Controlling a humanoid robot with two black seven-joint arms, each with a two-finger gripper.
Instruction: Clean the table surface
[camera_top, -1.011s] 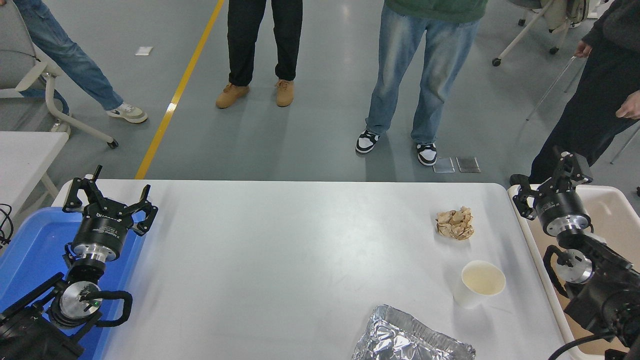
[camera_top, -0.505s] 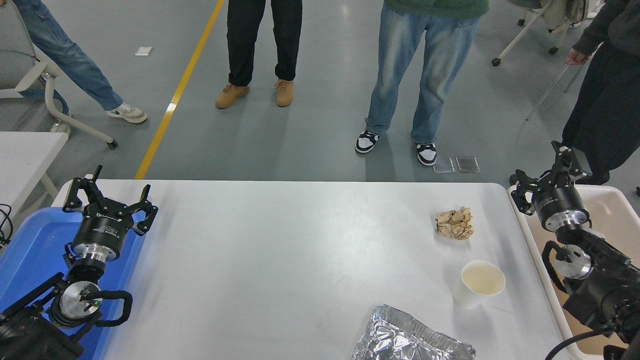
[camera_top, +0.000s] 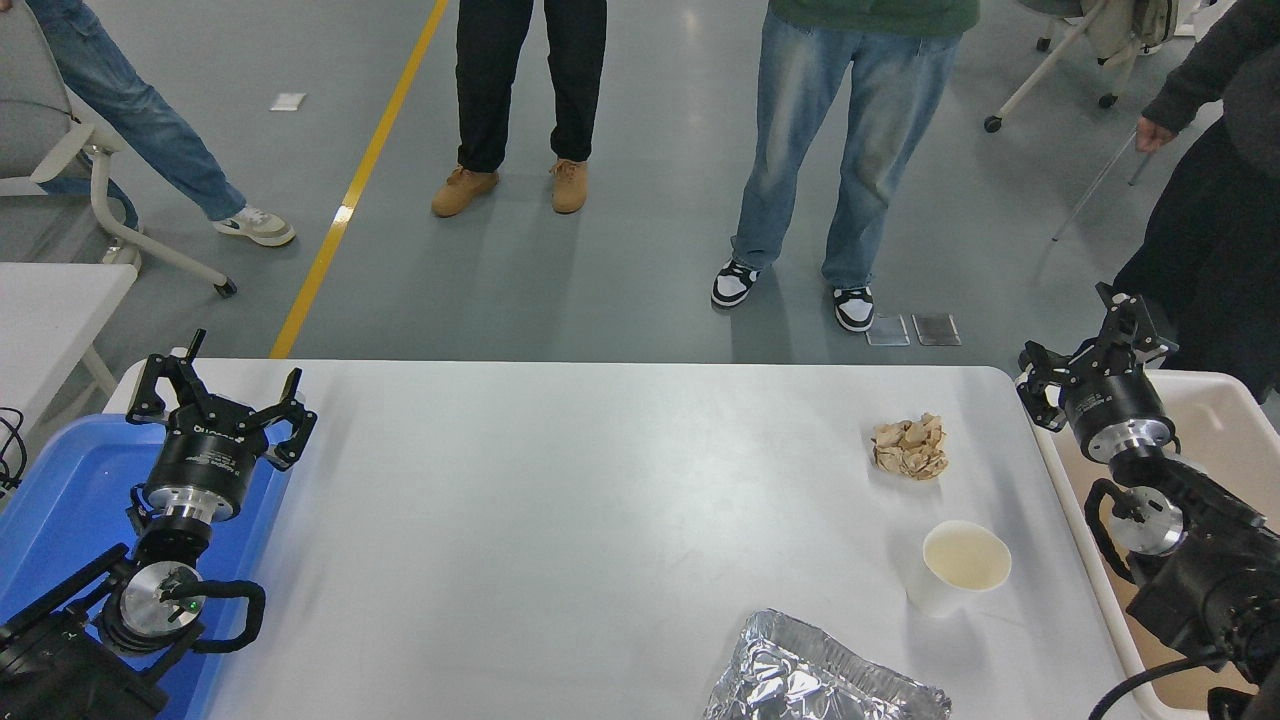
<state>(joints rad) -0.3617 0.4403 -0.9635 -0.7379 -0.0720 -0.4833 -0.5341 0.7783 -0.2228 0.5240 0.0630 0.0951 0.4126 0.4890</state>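
The table surface (camera_top: 560, 520) is a wide white top filling the lower half of the head view. On its right side lie a crumpled brown paper ball (camera_top: 910, 447), a white paper cup (camera_top: 955, 567) standing upright, and a crushed foil tray (camera_top: 820, 675) at the near edge. My right gripper (camera_top: 1090, 362) hovers open and empty over the table's far right corner, beside the beige bin, well right of the paper ball. Parked at the far left, my left gripper (camera_top: 218, 392) is open over the blue tray.
A beige plastic bin (camera_top: 1225, 420) stands off the table's right edge. A blue tray (camera_top: 70, 500) sits at the left edge under the left arm. Several people stand beyond the far edge. A smaller white table (camera_top: 50, 300) is at the left.
My right gripper has drifted slightly left and away from me, toward the table's far right corner. The person at the right has stepped back. The left arm has not moved.
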